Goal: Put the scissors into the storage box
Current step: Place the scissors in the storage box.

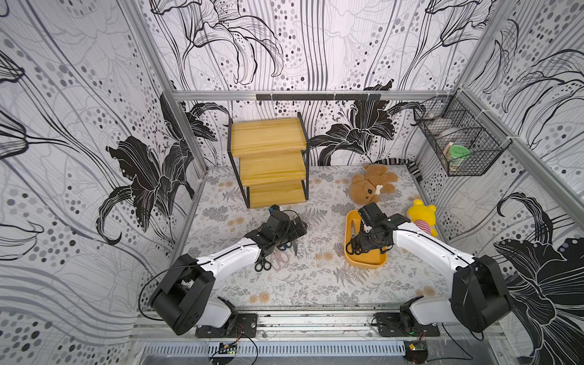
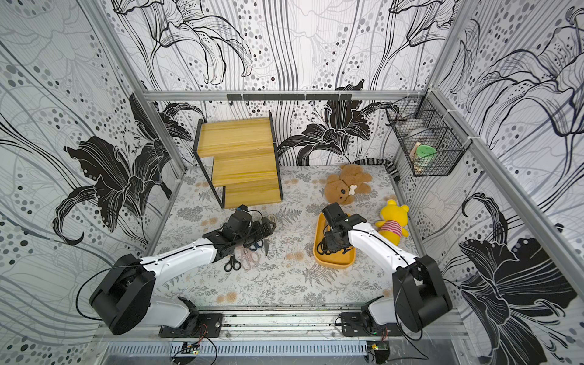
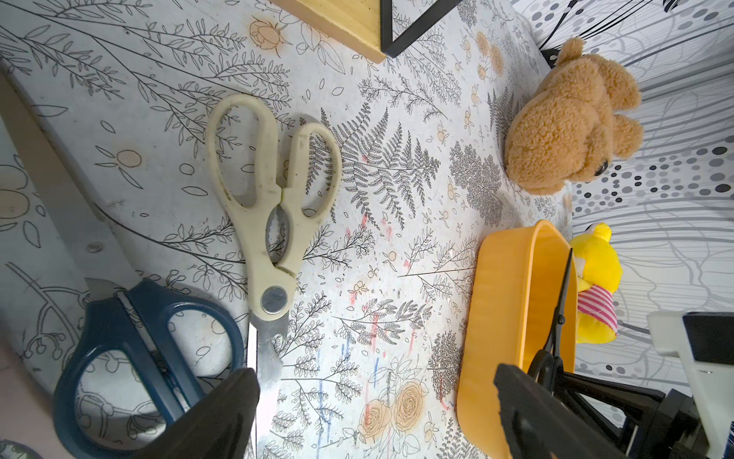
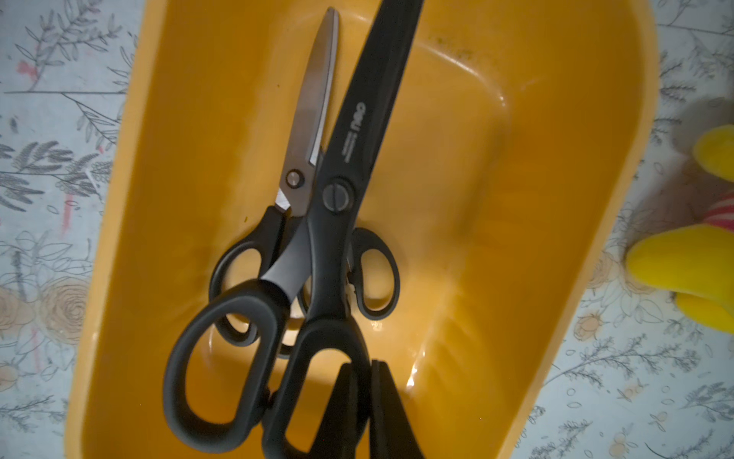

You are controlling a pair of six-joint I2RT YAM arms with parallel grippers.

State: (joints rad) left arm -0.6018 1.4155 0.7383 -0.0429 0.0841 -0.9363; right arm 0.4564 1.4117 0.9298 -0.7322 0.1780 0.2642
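The right claw [image 4: 363, 373] is pinched tight, seemingly on a handle of the big black scissors [image 4: 337, 194], over the yellow box [image 4: 556, 198]. A smaller pair [image 4: 313, 99] lies in it beneath. The left claw [image 3: 373, 373] gapes empty above cream shears [image 3: 258, 222] and blue scissors [image 3: 131, 337], both yet to go in.

The floral tabletop [image 1: 303, 284] carries a shelf [image 1: 268, 164], a brown bear [image 1: 373, 185], a yellow bear [image 1: 422, 218], the box [image 1: 365, 263] and loose scissors [image 1: 263, 264].

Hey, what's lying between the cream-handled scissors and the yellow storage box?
Nothing. The left wrist view shows only bare floral table cover between the cream-handled scissors and the storage box.
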